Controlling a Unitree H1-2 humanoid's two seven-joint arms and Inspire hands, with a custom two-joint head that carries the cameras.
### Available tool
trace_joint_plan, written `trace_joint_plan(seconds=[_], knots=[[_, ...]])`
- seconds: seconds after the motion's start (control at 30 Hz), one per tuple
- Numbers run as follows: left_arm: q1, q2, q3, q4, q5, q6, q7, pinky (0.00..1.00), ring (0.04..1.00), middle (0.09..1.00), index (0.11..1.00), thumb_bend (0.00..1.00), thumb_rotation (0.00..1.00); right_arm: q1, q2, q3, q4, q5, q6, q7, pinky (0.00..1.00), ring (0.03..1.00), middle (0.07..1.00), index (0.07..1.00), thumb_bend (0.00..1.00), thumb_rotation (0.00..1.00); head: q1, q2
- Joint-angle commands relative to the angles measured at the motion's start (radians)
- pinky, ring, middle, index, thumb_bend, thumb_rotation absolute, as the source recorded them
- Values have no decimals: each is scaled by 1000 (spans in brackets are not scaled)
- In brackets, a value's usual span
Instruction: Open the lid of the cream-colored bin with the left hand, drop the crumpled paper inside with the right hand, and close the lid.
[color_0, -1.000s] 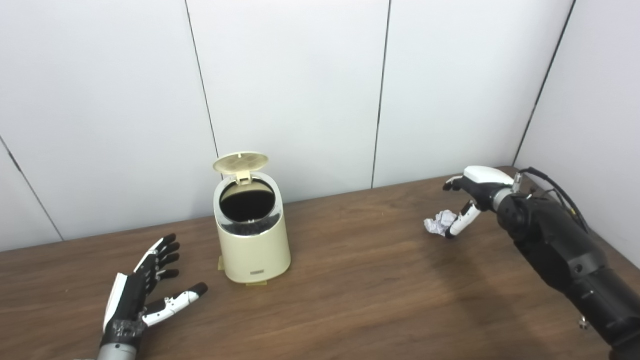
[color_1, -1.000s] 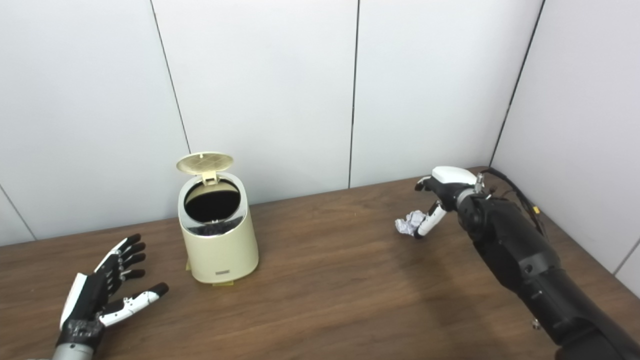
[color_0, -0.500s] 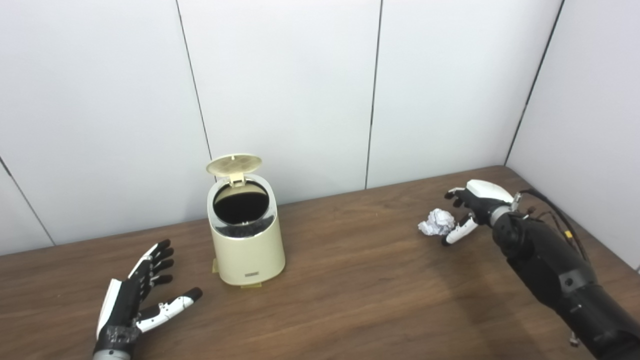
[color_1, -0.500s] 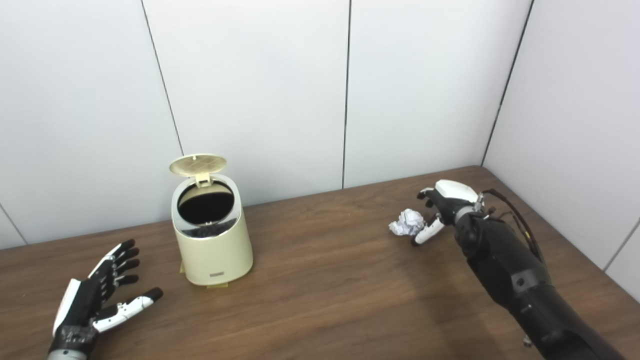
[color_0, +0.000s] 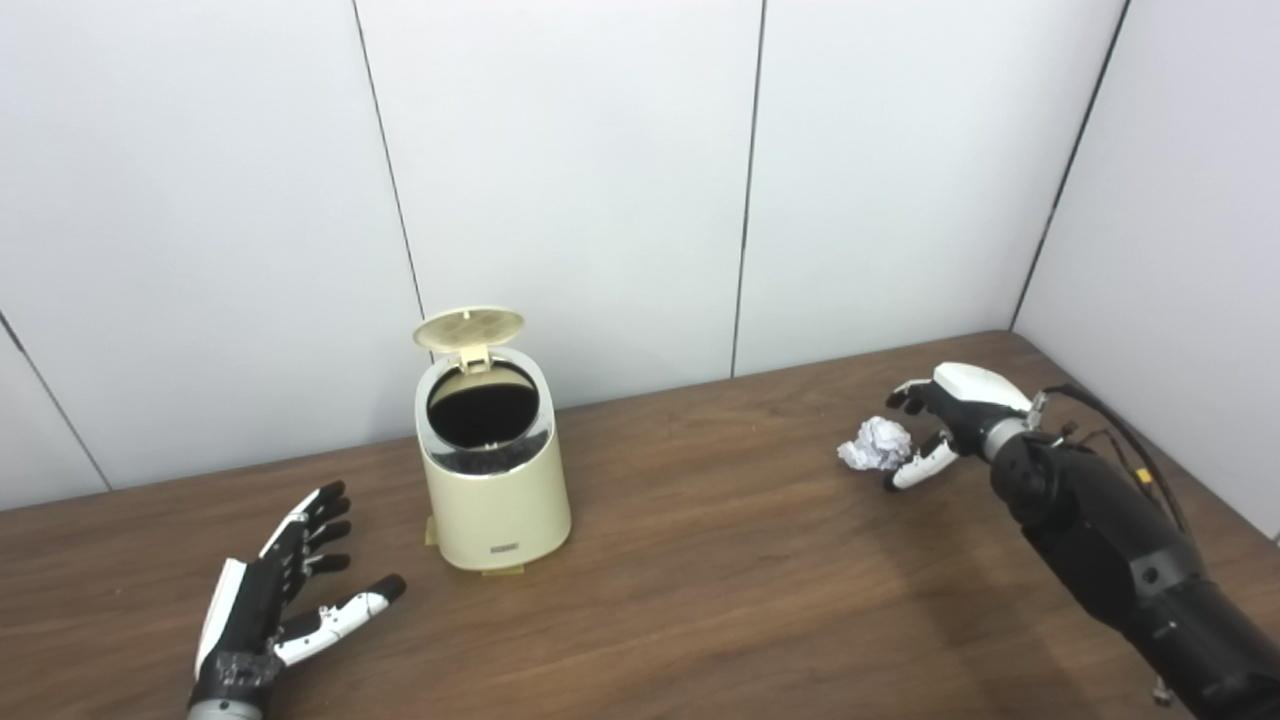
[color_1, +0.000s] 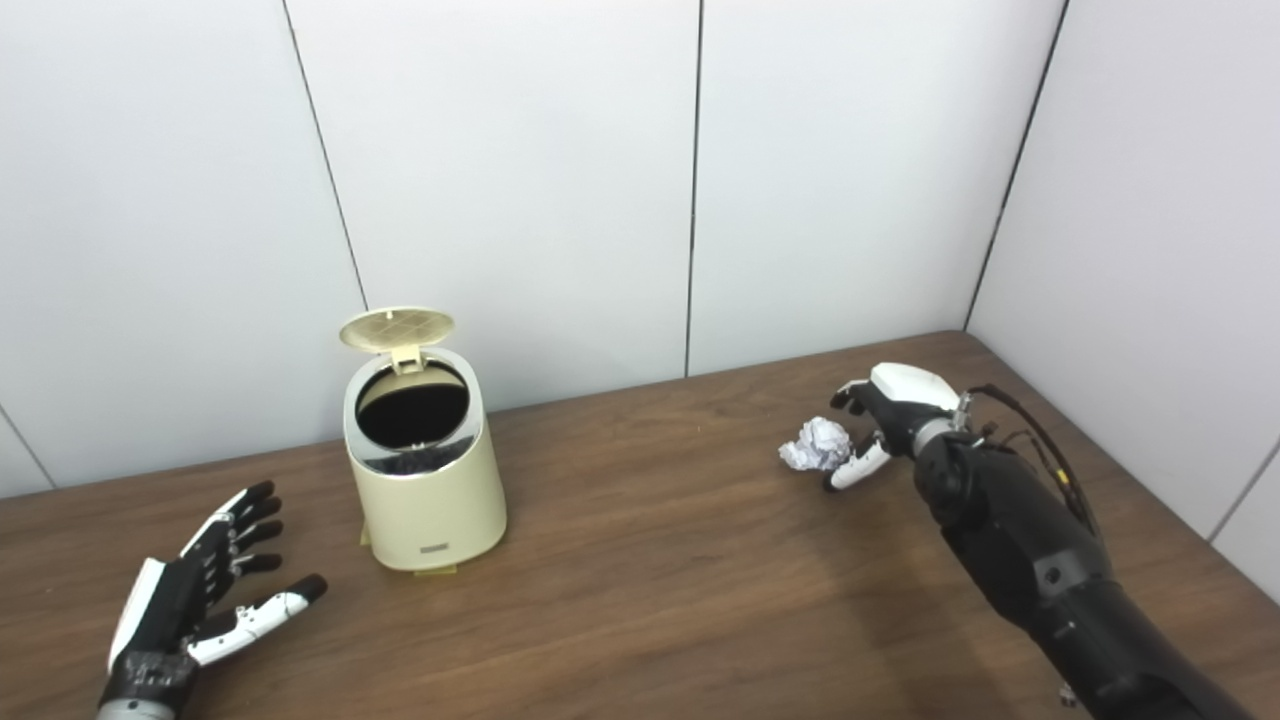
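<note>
The cream-colored bin stands on the brown table left of centre, its round lid tipped up and back so the dark inside shows. A white crumpled paper lies on the table at the right. My right hand is open just right of the paper, its fingers curved above and around it and its thumb low at the paper's near side. My left hand rests open at the lower left, fingers spread, well apart from the bin.
White wall panels run close behind the bin and along the table's right side. The right arm reaches in from the bottom right with cables along it. Bare wood lies between bin and paper.
The camera has shifted a little. My right hand has come down lower around the paper, which rests on the table. The left hand and the bin have hardly moved.
</note>
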Motion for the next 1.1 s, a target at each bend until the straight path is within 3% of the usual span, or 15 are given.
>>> trace_joint_plan(seconds=[0.0, 0.13, 0.37, 0.5, 0.6, 0.7, 0.73, 0.77, 0.8, 0.9, 1.07], knots=[[-1, 7, 1, -12, -2, -11, 7, 732, 843, 882, 931, 810, 238, -16, -25, -5, -40, 6, -30, -18, 786, 810, 791, 780, 885, 203, 0, 2], [-2, 8, -1, -10, 1, -15, 6, 719, 837, 880, 933, 804, 242, -21, -27, -6, -25, 11, -54, -20, 777, 758, 759, 769, 887, 210, 1, 3], [-3, 8, -1, -7, 6, -17, 12, 737, 837, 876, 931, 804, 244, -21, -24, -2, -66, 12, -29, 11, 735, 691, 707, 753, 868, 181, 5, 8], [-3, 7, -1, -4, 5, -20, 12, 720, 836, 877, 933, 796, 232, -25, -24, 1, -39, 17, -49, -1, 761, 697, 698, 745, 876, 188, 9, 12], [-4, 6, 0, -4, 1, -19, 10, 711, 836, 879, 934, 790, 224, -23, -22, 5, -61, 13, -24, 17, 783, 707, 699, 747, 862, 181, 9, 12], [-2, 8, -2, -7, 12, -17, 16, 716, 831, 875, 932, 788, 242, -21, -17, 5, -61, 6, -20, 2, 780, 694, 643, 697, 816, 107, 11, 15], [-2, 8, -1, -7, 12, -17, 16, 722, 832, 876, 933, 785, 240, -20, -14, 5, -53, 1, -27, -15, 779, 691, 630, 598, 672, 121, 11, 15], [-1, 7, 0, -8, 10, -18, 16, 723, 832, 876, 934, 782, 234, -18, -11, 6, -50, -7, -32, -35, 771, 685, 619, 546, 598, 127, 10, 17], [-1, 7, 0, -8, 8, -18, 15, 716, 829, 875, 933, 779, 224, -13, -8, 7, -60, -15, -31, -51, 751, 668, 570, 495, 554, 52, 10, 19], [0, 7, 2, -9, 2, -16, 13, 695, 827, 876, 931, 784, 229, -7, -1, 5, -48, -21, -50, -93, 832, 670, 539, 458, 527, 5, 10, 20], [-1, 9, 1, -5, 2, -20, 10, 692, 832, 881, 933, 768, 218, -3, 3, 1, -32, -22, -88, -149, 854, 664, 526, 458, 526, 0, 9, 21]])
